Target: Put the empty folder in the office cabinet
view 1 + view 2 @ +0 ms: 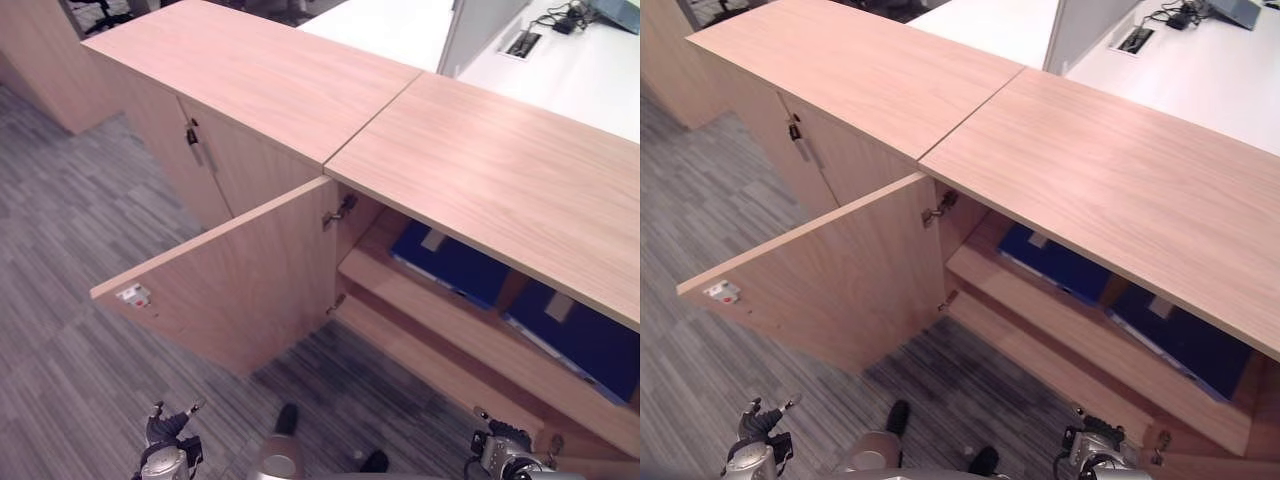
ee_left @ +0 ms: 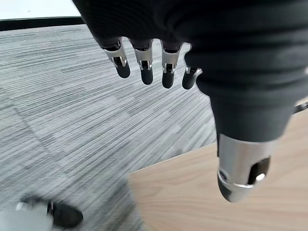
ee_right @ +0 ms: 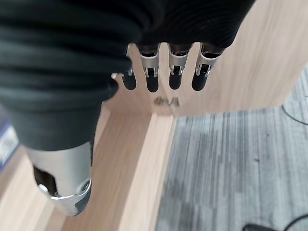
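The cabinet (image 1: pixel 480 170) stands with its doors (image 1: pixel 235 285) swung open and 2 blue folders (image 1: pixel 452 262) inside, while the left hand (image 2: pixel 144 62) and right hand (image 3: pixel 173 67) hang relaxed, holding nothing.

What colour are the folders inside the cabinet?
Dark blue folders, on the shelf of the cabinet; clearest in the left eye view.

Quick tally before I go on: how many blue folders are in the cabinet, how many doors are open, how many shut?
Blue folders: 2, one beside the other, both on the upper shelf
Open doors: 2
Shut doors: 2
Total: 6
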`<state>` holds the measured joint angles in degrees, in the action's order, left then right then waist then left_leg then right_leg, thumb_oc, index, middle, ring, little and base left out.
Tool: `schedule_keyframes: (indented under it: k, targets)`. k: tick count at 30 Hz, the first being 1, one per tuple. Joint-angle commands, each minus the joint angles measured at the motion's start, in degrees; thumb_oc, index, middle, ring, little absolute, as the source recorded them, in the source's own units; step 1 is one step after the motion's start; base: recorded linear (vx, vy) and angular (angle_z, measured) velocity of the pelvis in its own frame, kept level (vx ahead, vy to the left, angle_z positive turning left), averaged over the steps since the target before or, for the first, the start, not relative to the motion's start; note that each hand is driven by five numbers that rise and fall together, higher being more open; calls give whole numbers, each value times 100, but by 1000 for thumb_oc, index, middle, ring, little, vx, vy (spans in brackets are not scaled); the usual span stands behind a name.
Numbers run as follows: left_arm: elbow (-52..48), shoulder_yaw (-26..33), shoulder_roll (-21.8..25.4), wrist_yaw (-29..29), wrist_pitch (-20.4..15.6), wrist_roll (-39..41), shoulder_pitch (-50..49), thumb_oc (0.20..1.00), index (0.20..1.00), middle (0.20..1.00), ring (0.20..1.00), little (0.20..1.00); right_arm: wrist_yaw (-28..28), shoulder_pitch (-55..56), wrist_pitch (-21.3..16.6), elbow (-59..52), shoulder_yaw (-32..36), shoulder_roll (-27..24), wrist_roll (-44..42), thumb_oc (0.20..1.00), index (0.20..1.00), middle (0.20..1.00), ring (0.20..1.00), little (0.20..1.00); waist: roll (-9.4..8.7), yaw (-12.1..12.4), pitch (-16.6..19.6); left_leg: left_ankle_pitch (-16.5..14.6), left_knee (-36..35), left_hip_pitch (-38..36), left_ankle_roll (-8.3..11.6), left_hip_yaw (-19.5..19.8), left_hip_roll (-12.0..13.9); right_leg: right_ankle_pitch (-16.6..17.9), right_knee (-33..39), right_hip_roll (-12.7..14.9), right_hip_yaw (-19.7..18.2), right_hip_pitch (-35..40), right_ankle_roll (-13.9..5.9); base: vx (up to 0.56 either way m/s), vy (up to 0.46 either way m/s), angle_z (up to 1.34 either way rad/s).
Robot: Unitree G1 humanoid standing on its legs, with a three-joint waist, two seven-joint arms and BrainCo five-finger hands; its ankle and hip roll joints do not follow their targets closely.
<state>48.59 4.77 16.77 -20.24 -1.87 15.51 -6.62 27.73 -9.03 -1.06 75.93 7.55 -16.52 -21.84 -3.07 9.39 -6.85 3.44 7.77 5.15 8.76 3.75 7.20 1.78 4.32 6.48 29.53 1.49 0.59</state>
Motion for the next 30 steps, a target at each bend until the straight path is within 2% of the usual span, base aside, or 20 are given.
schedule_keyframes:
  k: [1,4,6,8,10,12,14,15,20,23,26,29,30]
  targets:
    - [-268,2,322,-83,-221,29,330,1000,1000,1000,1000,1000,98,64,-13,120,291,-46,-56,1000,1000,1000,1000,1000,172,-64,131,-777,-96,-548,-209,285,223,-130,68,92,-466,-545,-694,-67,223,2]
    - [-423,-68,309,-67,-231,-24,361,1000,1000,1000,1000,1000,101,177,12,146,412,-105,-32,1000,1000,1000,1000,1000,297,-204,168,-937,-425,-752,-215,327,139,44,68,227,-507,-660,-781,-122,296,-9]
    - [-683,-267,277,28,-240,-117,444,1000,1000,1000,1000,1000,89,257,79,135,598,-215,-35,1000,1000,1000,1000,1000,495,-398,130,-1208,-643,-832,-360,74,-161,403,68,603,-483,-914,-961,-330,619,0]
    - [-863,-381,293,107,-227,-203,435,1000,1000,1000,1000,1000,51,260,124,32,659,-227,-7,1000,1000,1000,1000,1000,541,-482,40,-1396,-511,-773,-509,-1,-498,623,68,836,-633,-1103,-1096,-274,475,4]
    - [-903,-468,311,220,-178,-325,454,1000,1000,1000,1000,1000,-4,247,125,-12,677,-174,32,1000,1000,1000,1000,1000,568,-517,-49,-1473,-372,-657,-630,-129,-693,657,68,950,-688,-1281,-1169,-293,384,-28]
    - [-876,-476,335,220,-189,-374,518,1000,1000,1000,1000,1000,-42,147,172,-29,701,-163,81,1000,1000,1000,1000,1000,612,-532,-159,-1454,-167,-438,-756,-271,-837,583,68,1004,-753,-1464,-1212,-332,292,-41]
    - [-842,-451,347,207,-200,-341,547,1000,1000,1000,1000,1000,-52,62,163,-41,708,-156,33,1000,1000,1000,1000,1000,646,-548,-204,-1412,-133,-338,-808,-303,-859,492,68,970,-863,-1422,-1192,-249,170,-22]
    - [-723,-379,364,172,-180,-340,515,1000,1000,1000,1000,1000,-73,46,136,-58,685,-143,6,1000,1000,1000,1000,1000,716,-540,-185,-1299,-235,-301,-923,-346,-913,396,-183,1011,-1106,-1175,-1090,-184,174,-24]
    - [-224,-303,345,188,-61,-434,453,1000,1000,1000,1000,1000,-144,142,152,61,714,-196,78,1000,1000,1000,1000,1000,748,-384,148,-982,-709,-301,-1012,-370,-933,197,-617,1162,-1371,-622,-1065,-94,79,-31]
    - [-92,-355,304,218,-8,-589,463,1000,1000,1000,1000,1000,-170,113,138,49,601,-194,146,1000,1000,1000,1000,1000,620,-311,302,-779,-1059,-245,-939,-549,-1002,180,-171,986,-1138,-486,-1165,-97,-22,-15]
    - [-17,-552,311,218,-16,-755,592,1000,1000,1000,1000,1000,-168,95,102,70,494,-193,154,1000,1000,1000,1000,1000,571,-386,468,-729,-1254,-411,-919,-594,-959,121,59,712,-1263,-467,-1161,49,-74,-21]
    - [-212,-638,347,230,-61,-748,631,1000,1000,1000,1000,1000,-166,100,92,28,420,-196,187,1000,1000,1000,1000,1000,559,-430,477,-746,-1277,-537,-894,-586,-909,92,68,647,-1259,-362,-1148,44,-67,-4]
    - [-558,-744,408,265,-96,-779,708,1000,1000,1000,1000,1000,-161,114,89,-5,379,-200,214,1000,1000,1000,1000,1000,541,-492,483,-760,-1277,-618,-871,-589,-858,34,68,585,-1272,-294,-1128,29,-62,-5]
